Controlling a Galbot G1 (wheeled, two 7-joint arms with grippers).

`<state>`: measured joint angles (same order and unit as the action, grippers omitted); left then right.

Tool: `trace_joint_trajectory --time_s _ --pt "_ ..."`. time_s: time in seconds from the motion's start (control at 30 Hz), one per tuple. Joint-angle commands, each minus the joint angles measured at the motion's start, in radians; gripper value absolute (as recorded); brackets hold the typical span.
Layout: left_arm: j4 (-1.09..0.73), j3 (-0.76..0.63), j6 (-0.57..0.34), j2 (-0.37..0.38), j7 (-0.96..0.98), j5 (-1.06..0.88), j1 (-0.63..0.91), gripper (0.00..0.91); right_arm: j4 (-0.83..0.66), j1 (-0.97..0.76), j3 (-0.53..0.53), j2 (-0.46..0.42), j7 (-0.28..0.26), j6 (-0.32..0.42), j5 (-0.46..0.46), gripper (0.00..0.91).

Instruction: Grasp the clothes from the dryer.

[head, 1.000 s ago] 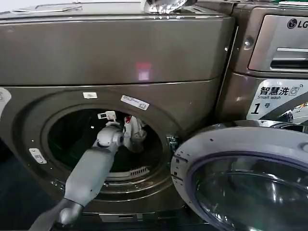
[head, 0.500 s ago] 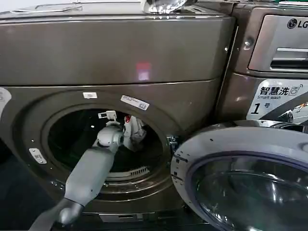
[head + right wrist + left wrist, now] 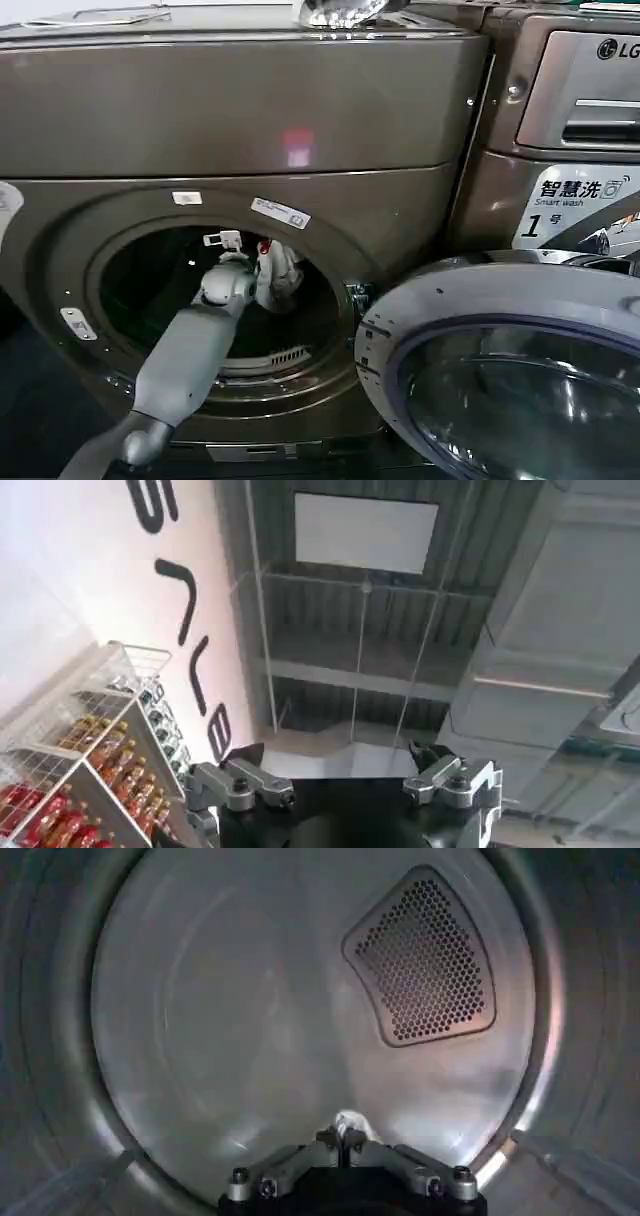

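The left gripper (image 3: 272,272) sits inside the porthole of the dryer (image 3: 240,110), its jaws pinched together on a small white cloth (image 3: 349,1123) with a red patch. Over the last second it has held still, and the cloth (image 3: 278,268) has stayed with it. I judge that the grasp has taken and that the pull-out is not yet under way, and the cloth is not yet past the rim. In the left wrist view only a white tuft pokes out just ahead of the closed fingertips; beyond it lie the bare, smooth brushed-steel drum (image 3: 250,1018) and a perforated, rounded vent (image 3: 425,958). The cloth looks soft and crumpled against this hard curved metal. The chrome-rimmed glass door (image 3: 500,370) hangs open off to the gripper's right. The right gripper (image 3: 345,780) is parked elsewhere, jaws spread, pointing at a ceiling.
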<state>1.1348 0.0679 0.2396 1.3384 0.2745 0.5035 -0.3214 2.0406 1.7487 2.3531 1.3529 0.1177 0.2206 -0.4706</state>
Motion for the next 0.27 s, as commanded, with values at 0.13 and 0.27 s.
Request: trace_joint_trajectory --time_s 0.13,0.27 --pt "-0.005 -0.001 -0.004 0.001 -0.005 -0.009 0.000 0.000 0.000 -0.004 -0.004 -0.001 -0.001 0.002 0.003 0.907" --pt "-0.007 -0.002 -0.005 0.002 -0.006 -0.011 0.000 0.000 -0.002 -0.004 -0.005 0.000 -0.001 0.004 0.004 0.907"
